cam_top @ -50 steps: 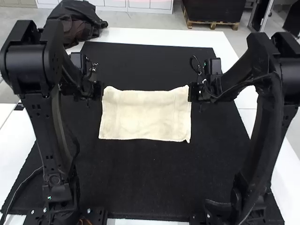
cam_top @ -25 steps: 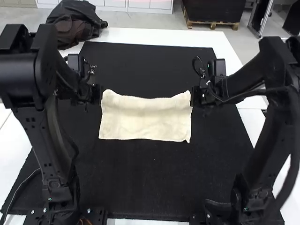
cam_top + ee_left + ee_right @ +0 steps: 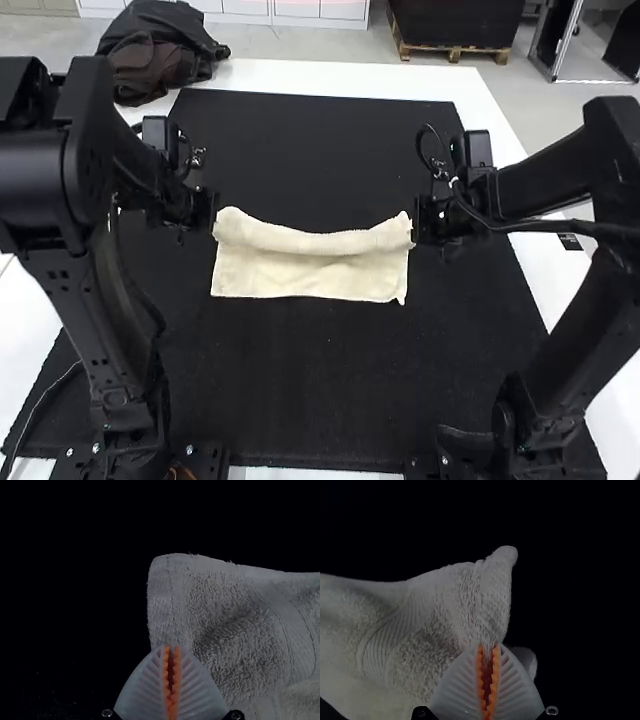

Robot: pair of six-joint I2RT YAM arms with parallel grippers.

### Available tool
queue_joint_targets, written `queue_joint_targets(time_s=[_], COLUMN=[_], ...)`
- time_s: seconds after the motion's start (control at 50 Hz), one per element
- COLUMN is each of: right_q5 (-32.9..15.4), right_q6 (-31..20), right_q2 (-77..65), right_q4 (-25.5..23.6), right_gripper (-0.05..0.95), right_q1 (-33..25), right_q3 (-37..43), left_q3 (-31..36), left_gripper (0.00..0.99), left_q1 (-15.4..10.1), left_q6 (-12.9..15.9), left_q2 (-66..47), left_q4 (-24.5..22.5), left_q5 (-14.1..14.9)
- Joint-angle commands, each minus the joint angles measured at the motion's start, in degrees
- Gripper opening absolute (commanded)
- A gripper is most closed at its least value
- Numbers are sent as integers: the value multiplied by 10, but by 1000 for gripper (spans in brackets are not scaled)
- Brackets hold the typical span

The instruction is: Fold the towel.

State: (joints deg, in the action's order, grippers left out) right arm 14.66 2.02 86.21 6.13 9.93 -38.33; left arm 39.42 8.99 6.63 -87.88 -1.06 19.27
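The cream towel (image 3: 311, 272) lies across the mat, its far edge raised and sagging in the middle like a curled flap over the flat part. My left gripper (image 3: 212, 212) is at its far left corner and my right gripper (image 3: 414, 220) at its far right corner. In the left wrist view the left gripper (image 3: 171, 650) is shut on the side edge of the towel (image 3: 225, 620). The right wrist view has the right gripper (image 3: 489, 649) shut on a pinched, creased bit of the towel (image 3: 445, 605) near its corner.
A black mat (image 3: 320, 390) covers most of the white table (image 3: 340, 75). Dark bunched fabric (image 3: 165, 55) rests at the table's far left corner. A small dark object (image 3: 570, 242) is on the white surface by the right arm.
Both grippers have come nearer to the arm bases, bringing the towel's far edge along. That edge now droops in the middle and curls over, while the near edge has stayed in place.
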Motion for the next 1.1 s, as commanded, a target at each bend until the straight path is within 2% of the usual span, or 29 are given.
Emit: queue_joint_targets(time_s=[0.0,0.28,0.6,0.76,0.98,1.04,1.08], right_q5=[18,35,44,42,24,7,-2], right_q6=[3,-3,-16,-23,-48,-51,-56], right_q2=[-25,-46,-49,-46,-17,-8,-3], right_q4=[-9,-45,-51,-43,-18,2,8], right_gripper=[-26,-26,-26,-26,-23,18,143], right_q1=[-11,-12,-11,-11,-16,-22,-26], right_q3=[7,32,65,81,103,108,109], left_q3=[-14,-55,-105,-137,-178,-189,-196], left_gripper=[26,26,26,26,26,26,44], left_q1=[5,4,4,4,4,4,4], left_q6=[8,10,15,22,21,23,25], left_q2=[25,59,92,96,96,96,96], left_q4=[3,11,10,-15,-68,-81,-94], left_q5=[-8,-12,-18,-19,-37,-46,-54])
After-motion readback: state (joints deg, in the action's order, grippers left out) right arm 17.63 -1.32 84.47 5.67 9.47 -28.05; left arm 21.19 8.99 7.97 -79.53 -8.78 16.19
